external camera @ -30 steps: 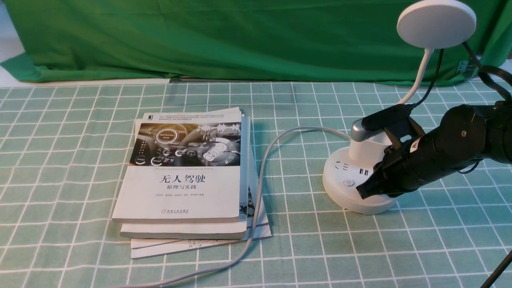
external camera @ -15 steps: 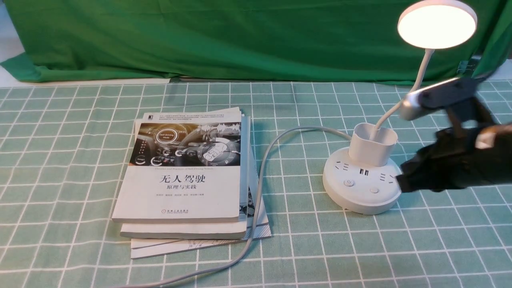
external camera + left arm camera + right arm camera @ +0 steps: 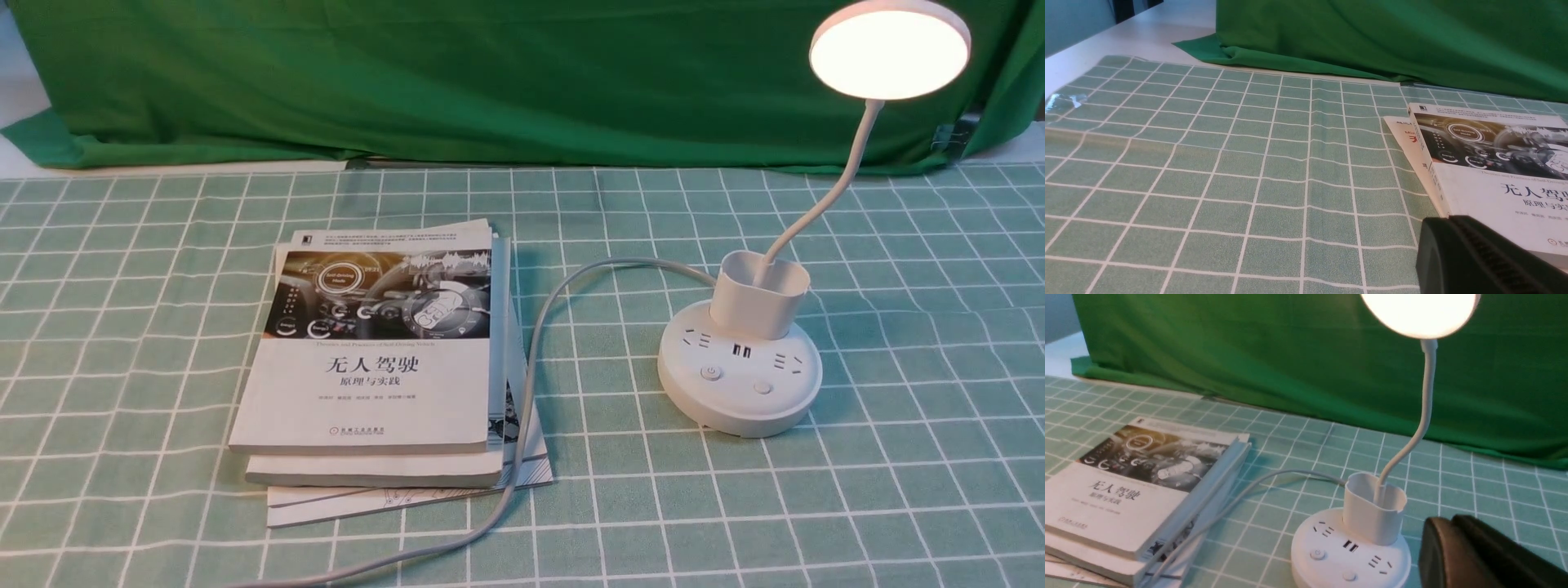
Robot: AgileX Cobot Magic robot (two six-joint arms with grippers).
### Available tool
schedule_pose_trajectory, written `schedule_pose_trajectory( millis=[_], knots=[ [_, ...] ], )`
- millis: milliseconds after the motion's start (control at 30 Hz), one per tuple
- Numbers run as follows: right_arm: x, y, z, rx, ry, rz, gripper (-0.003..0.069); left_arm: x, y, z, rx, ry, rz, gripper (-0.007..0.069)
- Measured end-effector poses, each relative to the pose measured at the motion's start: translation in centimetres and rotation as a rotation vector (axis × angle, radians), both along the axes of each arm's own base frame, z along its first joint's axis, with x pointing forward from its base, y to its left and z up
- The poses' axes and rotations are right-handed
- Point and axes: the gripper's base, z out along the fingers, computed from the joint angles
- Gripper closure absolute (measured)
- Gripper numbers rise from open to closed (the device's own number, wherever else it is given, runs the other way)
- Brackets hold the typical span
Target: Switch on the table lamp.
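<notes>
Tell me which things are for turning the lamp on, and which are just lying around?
For the job:
table lamp, already lit
its grey cord

Just lying about:
stack of books
green cloth
checked tablecloth

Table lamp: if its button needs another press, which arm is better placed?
Right. The table lamp stands on the robot's right in the front view, and the right tool has just drawn back from its base; the left tool is over by the books.
</notes>
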Motion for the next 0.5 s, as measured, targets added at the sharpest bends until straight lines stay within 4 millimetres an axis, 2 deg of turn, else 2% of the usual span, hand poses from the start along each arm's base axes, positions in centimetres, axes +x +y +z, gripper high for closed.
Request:
schedule_pose_trajectory(
  millis=[167, 500],
  knots=[
    [-0.8, -0.3, -1.2, 0.004, -0.011, -0.001, 0.0566, 0.0, 0.0, 0.0, 0.000, 0.000, 0.000, 0.0603],
    [-0.7, -0.3, -3.0, -0.005, 0.015, -0.007, 0.0543, 0.0, 0.0, 0.0, 0.000, -0.001, 0.000, 0.0603]
  ],
)
